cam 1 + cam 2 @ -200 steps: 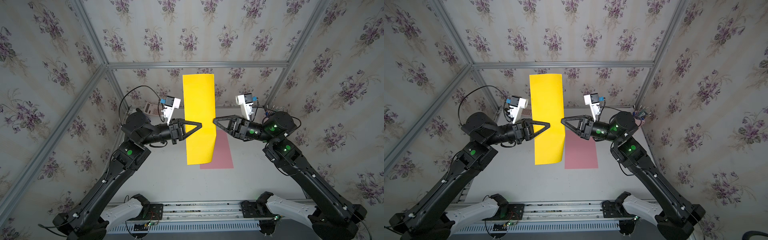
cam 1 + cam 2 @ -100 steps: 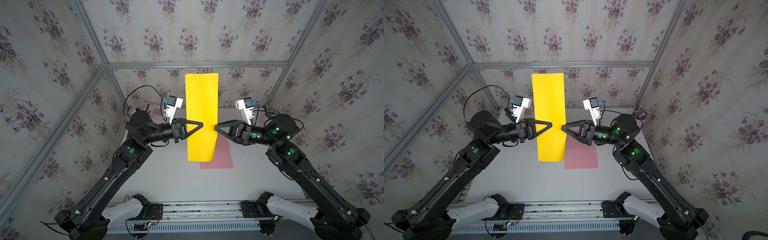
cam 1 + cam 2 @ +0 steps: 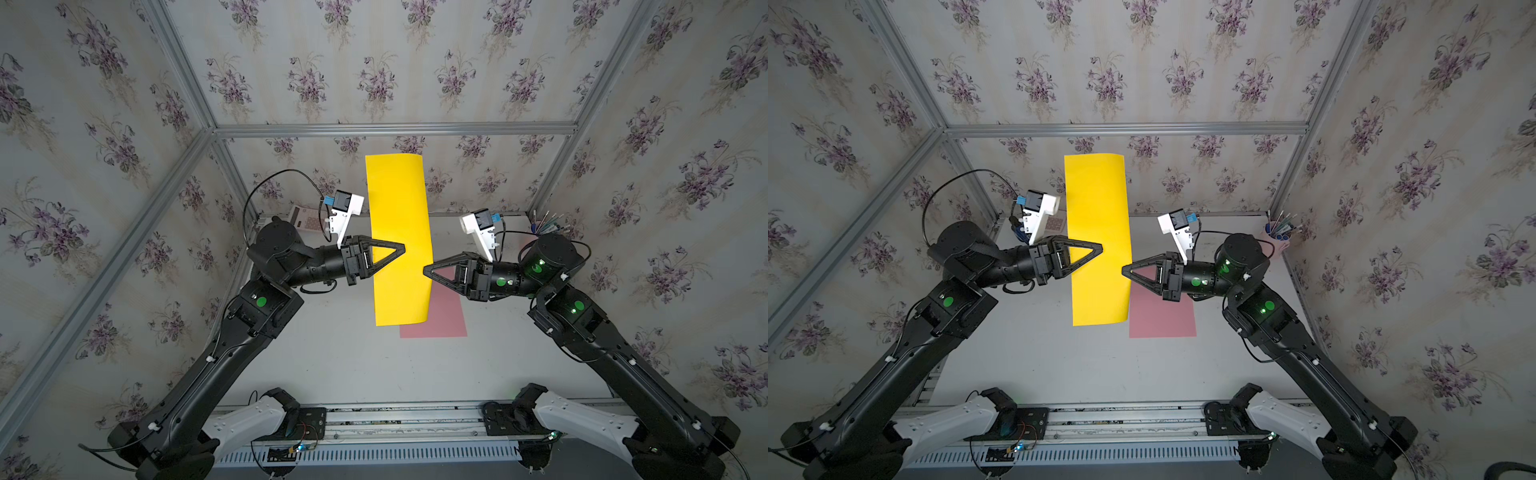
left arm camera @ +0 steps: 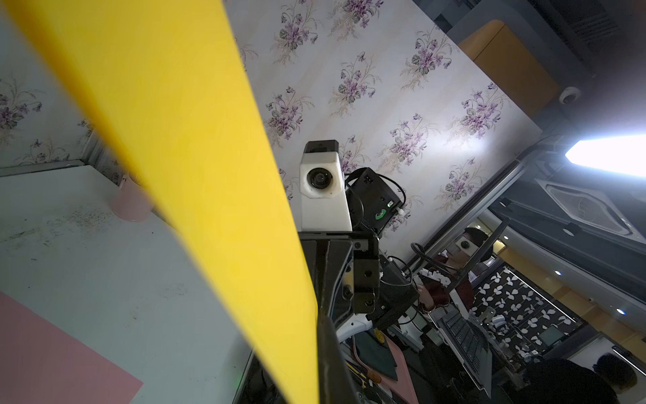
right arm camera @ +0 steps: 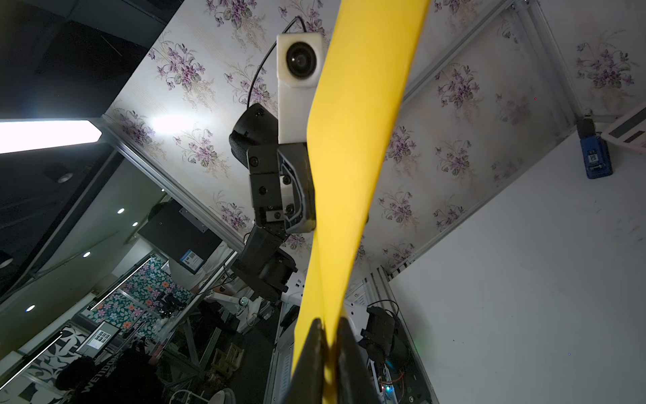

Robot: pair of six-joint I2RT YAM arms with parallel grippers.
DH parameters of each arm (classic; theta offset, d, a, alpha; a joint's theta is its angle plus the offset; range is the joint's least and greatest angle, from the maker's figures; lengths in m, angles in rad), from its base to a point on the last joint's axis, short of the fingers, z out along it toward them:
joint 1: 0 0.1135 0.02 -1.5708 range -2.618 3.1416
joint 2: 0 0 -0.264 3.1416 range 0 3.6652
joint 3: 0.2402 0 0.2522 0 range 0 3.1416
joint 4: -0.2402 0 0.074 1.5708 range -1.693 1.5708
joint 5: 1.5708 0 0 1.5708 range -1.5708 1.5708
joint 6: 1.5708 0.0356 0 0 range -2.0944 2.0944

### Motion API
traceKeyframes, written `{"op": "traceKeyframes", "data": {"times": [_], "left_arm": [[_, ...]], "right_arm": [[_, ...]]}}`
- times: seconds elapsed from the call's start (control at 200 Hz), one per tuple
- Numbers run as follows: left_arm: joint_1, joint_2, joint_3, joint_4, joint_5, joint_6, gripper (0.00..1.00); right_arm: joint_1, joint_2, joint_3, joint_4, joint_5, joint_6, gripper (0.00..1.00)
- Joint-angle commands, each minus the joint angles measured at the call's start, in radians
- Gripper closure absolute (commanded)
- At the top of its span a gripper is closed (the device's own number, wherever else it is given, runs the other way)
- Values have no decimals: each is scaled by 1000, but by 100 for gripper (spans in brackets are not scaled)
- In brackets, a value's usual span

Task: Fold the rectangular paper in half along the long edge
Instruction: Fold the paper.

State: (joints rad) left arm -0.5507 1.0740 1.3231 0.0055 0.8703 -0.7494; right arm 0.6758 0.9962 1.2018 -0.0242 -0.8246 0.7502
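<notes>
You have the left gripper (image 3: 401, 249) and right gripper (image 3: 426, 272) each pinched tight on the yellow paper (image 3: 399, 208) from opposite long sides, aloft over the table (image 3: 345, 365) and pink sheet (image 3: 446, 322), so hold still with the left and crease down the folded edge with the right; room is open below, the back wall (image 3: 478, 183) less so.

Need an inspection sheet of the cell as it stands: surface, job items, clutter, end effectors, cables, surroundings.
Surface: white table, faintly scuffed.
Job's things: yellow paper held upright, lifted off the table.
Clutter: pink paper flat on the table; pink pen cup and calculator at the far corners.
End effectors: left end effector shut on the yellow paper from one side; right end effector shut on it from the opposite side.
Cables: black cable loops above the left arm, apart from the paper.
Surroundings: floral wallpaper, aluminium frame.
</notes>
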Motion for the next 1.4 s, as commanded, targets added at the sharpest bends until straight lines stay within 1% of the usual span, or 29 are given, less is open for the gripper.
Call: {"op": "traceKeyframes", "data": {"times": [0.0, 0.025, 0.075, 0.095, 0.205, 0.26, 0.3, 0.33, 0.35, 0.43, 0.5, 0.535, 0.565, 0.659, 0.744, 0.779, 0.809, 0.829, 0.884, 0.969, 1.004, 1.034, 1.054, 1.099, 1.179, 1.214, 1.244, 1.299, 1.394], "left_arm": [[-1, -2, 12, 34, -1, 8, 100], [0, 0, 13, 33, 0, 8, 100], [-3, 2, 16, 33, 2, 9, 100], [-3, 3, 17, 31, 2, 9, 100], [-6, 2, 23, 22, 1, 14, 100], [-6, 4, 25, 17, 0, 17, 100], [-6, 5, 27, 16, 0, 16, 100], [-7, 6, 28, 15, 0, 17, 100], [-8, 6, 28, 14, -1, 17, 100], [-9, 7, 30, 14, -2, 18, 100], [-10, 9, 31, 14, -1, 19, 100], [-11, 10, 33, 13, -2, 19, 100], [-11, 11, 34, 13, -4, 21, 100], [-12, 15, 37, 12, -3, 22, 100], [-14, 16, 42, 11, -4, 22, 100], [-14, 16, 44, 10, -4, 24, 100], [-14, 18, 45, 10, -4, 24, 100], [-14, 18, 46, 11, -6, 24, 100], [-15, 21, 48, 10, -6, 24, 100], [-15, 21, 53, 8, -7, 27, 100], [-17, 21, 54, 6, -6, 28, 100], [-17, 22, 57, 6, -7, 27, 100], [-17, 23, 57, 5, -7, 27, 100], [-17, 24, 59, 9, -7, 25, 100], [-17, 28, 64, 8, -5, 25, 100], [-18, 29, 65, 8, -4, 25, 100], [-18, 29, 66, 7, -5, 26, 100], [-17, 30, 67, 7, -4, 27, 100], [-18, 34, 70, 6, -5, 27, 100]], "right_arm": [[1, -10, 2, 22, -38, -15, 99], [1, -9, 4, 14, -39, -18, 97], [1, -9, 5, 3, -39, -22, 85], [1, -8, 5, 0, -39, -25, 84], [1, -15, 3, -4, -50, -36, 100], [1, -16, 5, -6, -54, -37, 99], [1, -14, 11, -15, -54, -36, 88], [1, -12, 16, -25, -56, -39, 85], [0, -11, 17, -26, -61, -42, 86], [1, -13, 13, -23, -75, -43, 100], [2, -17, 9, -19, -90, -36, 100], [3, -16, 11, -27, -94, -36, 90], [2, -17, 13, -36, -97, -40, 87], [3, -24, 6, -47, -114, -49, 100], [4, -32, -1, -43, -128, -46, 100], [4, -33, 0, -54, -128, -51, 91], [4, -31, 4, -69, -126, -60, 88], [4, -32, 3, -76, -127, -65, 89], [4, -38, -6, -77, -134, -69, 100], [4, -49, -13, -86, -133, -77, 100], [4, -47, -11, -102, -127, -85, 90], [4, -45, -7, -117, -122, -94, 87], [5, -45, -9, -120, -124, -97, 89], [4, -49, -19, -107, -136, -94, 100], [5, -56, -33, -95, -143, -87, 100], [5, -55, -26, -112, -134, -94, 91], [5, -54, -22, -128, -133, -102, 89], [5, -57, -28, -123, -147, -104, 100], [5, -71, -37, -112, -154, -97, 100]]}}
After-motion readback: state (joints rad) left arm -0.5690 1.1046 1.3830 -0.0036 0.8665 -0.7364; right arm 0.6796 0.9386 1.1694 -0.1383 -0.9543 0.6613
